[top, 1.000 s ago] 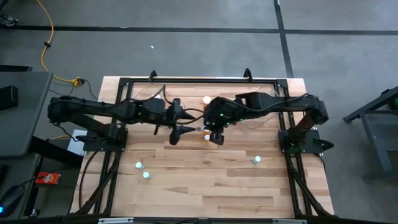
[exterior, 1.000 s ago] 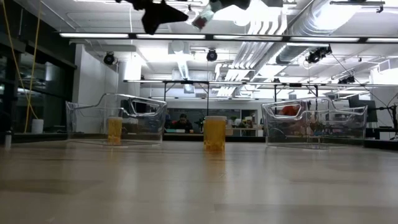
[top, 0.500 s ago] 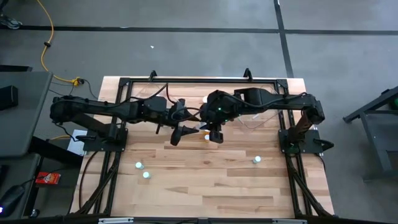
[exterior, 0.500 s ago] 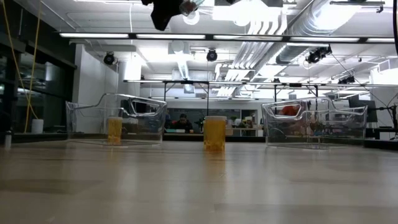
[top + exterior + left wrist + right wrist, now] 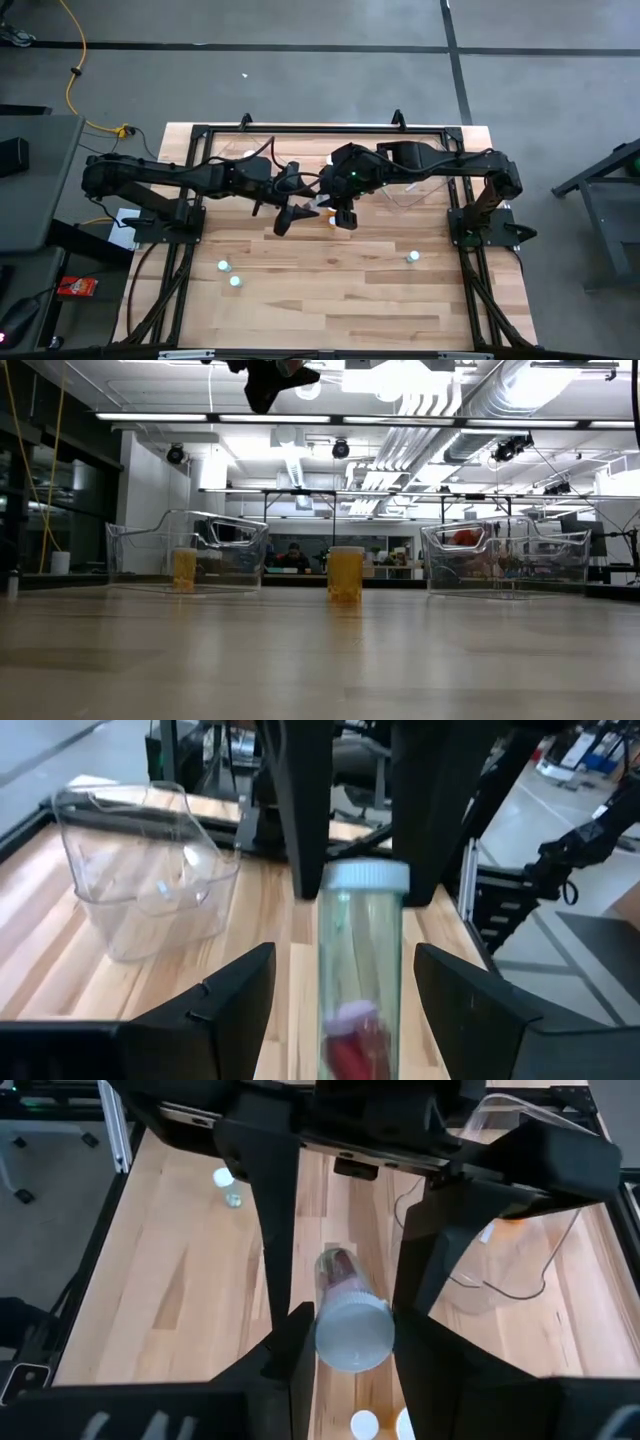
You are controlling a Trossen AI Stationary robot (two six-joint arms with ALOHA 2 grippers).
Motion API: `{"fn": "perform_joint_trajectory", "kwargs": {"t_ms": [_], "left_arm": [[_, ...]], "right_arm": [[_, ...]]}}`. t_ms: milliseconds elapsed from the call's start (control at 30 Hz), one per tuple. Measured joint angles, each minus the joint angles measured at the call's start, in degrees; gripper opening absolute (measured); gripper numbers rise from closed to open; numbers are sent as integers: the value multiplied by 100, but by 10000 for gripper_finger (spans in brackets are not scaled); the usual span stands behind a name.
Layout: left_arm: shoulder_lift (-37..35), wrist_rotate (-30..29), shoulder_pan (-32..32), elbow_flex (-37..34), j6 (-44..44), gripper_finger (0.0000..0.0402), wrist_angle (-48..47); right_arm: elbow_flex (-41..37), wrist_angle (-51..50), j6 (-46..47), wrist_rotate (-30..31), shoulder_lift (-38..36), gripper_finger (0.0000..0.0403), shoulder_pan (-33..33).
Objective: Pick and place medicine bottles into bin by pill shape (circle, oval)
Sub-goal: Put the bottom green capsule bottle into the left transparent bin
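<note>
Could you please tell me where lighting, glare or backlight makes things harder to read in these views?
Low view: the ceiling light strips backlight the arms at the top edge into silhouettes, and the table carries a soft sheen. Left wrist view: the clear bin catches highlights along its rim. Right wrist view: the bottle shows a bright white cap. High view: even light, no glare.
</note>
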Motion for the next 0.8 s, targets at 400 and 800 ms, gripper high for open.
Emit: {"fn": "perform_joint_trajectory", "kwargs": {"t_ms": [400,800], "left_arm": [[-50,9,33,0,-42,229,-378],[-50,1,33,0,-42,229,-377]], "right_arm": [[116,-286,26,0,-33,99,0],[116,-292,44,0,-31,99,0]]}}
